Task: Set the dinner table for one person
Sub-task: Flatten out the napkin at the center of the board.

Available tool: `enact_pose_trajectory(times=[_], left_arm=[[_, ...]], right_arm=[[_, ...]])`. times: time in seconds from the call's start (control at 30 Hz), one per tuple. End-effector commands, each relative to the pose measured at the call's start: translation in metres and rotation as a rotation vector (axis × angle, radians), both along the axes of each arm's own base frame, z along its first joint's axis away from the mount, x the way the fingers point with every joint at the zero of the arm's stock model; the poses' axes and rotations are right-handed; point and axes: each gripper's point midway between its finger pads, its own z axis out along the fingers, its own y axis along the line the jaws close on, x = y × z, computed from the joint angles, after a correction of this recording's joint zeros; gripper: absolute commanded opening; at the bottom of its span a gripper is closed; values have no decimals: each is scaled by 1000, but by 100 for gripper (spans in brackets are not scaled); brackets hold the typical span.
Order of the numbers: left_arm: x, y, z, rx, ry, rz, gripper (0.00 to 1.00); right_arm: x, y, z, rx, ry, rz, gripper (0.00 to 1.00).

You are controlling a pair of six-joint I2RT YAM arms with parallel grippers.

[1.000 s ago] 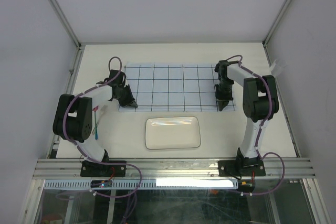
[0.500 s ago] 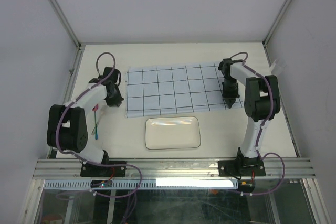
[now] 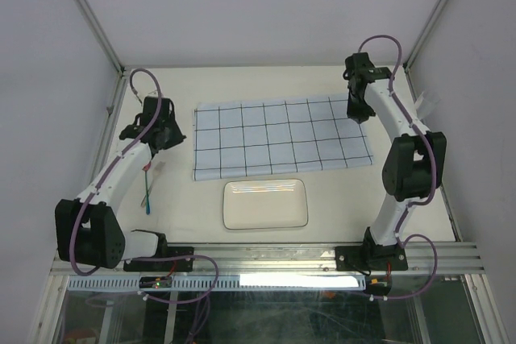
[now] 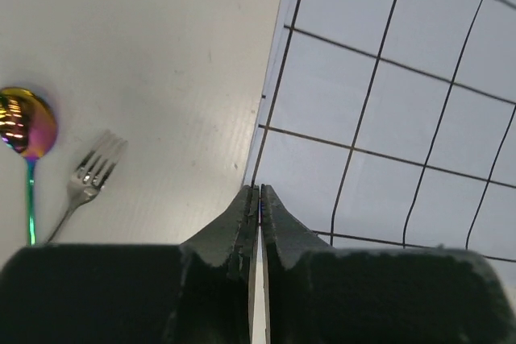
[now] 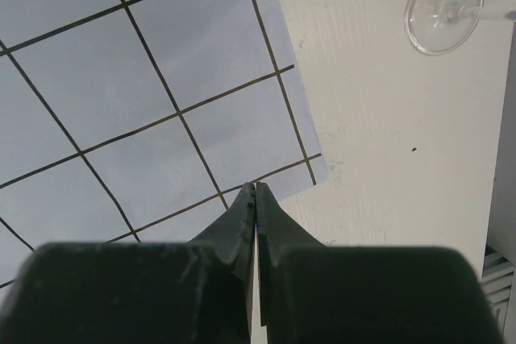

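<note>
The left pincer [image 4: 258,191], pressed together and empty, hovers over the left edge of the cloth [image 3: 278,138]. The right pincer [image 5: 255,187] does likewise over its far right corner. The surface [image 3: 347,199] spreads under and around the cloth. Cloth-laying seems done; next, lift the plate [image 3: 265,204] onto the cloth.

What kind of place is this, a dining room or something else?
Probably a robotics lab cell, not a dining room: a dinner table edged by aluminium rails, a left arm and right arm bolted at its near edge, plain walls around.

high overhead, both wrists close over cloth [image 3: 280,136]
</note>
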Motion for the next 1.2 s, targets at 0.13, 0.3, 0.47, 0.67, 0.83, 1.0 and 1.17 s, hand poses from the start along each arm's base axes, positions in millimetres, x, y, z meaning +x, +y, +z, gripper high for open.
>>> enact_pose_trajectory(times=[0.13, 0.3, 0.47, 0.67, 0.83, 1.0, 1.17], left_arm=[[-7, -66, -58, -234, 58, -177, 3], [-19, -78, -64, -247, 93, -212, 3], [-40, -97, -64, -283, 112, -267, 4], [-74, -114, -77, -331, 175, -322, 4], [-89, -111, -82, -338, 189, -311, 5], [-99, -108, -93, -330, 213, -298, 5], [-94, -104, -104, -305, 220, -268, 5]], right_arm=[[13, 21, 5, 36, -66, 76, 0], [13, 27, 2, 36, -66, 96, 0], [9, 34, -10, 41, -34, 109, 0], [4, 45, -28, 33, 9, 132, 0], [4, 51, -31, 27, 15, 146, 0], [4, 54, -34, 20, 20, 153, 0], [4, 57, -34, 19, 20, 163, 0]])
